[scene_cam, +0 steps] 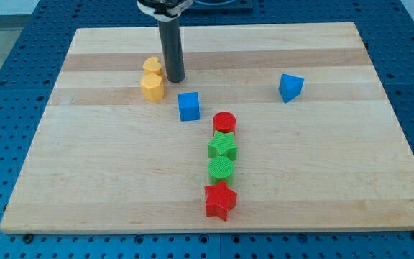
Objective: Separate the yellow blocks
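on the wooden board [106, 194], in the upper left of the frame, the two yellow blocks sit pressed together: the smaller yellow block [152, 65] toward the view's top, its shape hard to make out, and a yellow hexagonal block [152, 87] touching it just below. immediately to their right stands the dark rod, upright, with my tip [175, 78] on the board just beside both yellow blocks, close to the seam where they meet; whether it touches them cannot be told. there is no pincer on this arm, only the rod, so nothing is open, closed or gripped.

moving right, a blue cube [188, 106] lies near the tip, below and to its right, apart from the yellow pair. further right and lower, a column of four blocks runs down the middle of the frame, each touching the next: a red cylinder [224, 122] at its top, a green star-like block [223, 147], a green cylinder [221, 169], and a red star [220, 201] nearest the view's bottom.

in the upper right of the frame a blue angular block [290, 87] sits alone, well apart from everything else.
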You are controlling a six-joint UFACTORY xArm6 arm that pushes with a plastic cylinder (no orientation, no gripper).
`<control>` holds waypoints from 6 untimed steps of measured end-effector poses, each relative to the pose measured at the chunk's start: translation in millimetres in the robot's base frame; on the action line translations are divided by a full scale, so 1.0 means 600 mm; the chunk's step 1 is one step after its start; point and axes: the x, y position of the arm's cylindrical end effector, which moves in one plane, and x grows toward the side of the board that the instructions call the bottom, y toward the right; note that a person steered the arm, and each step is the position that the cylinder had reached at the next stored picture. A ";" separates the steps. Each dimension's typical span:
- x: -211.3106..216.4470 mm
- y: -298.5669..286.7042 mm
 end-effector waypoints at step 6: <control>-0.022 -0.162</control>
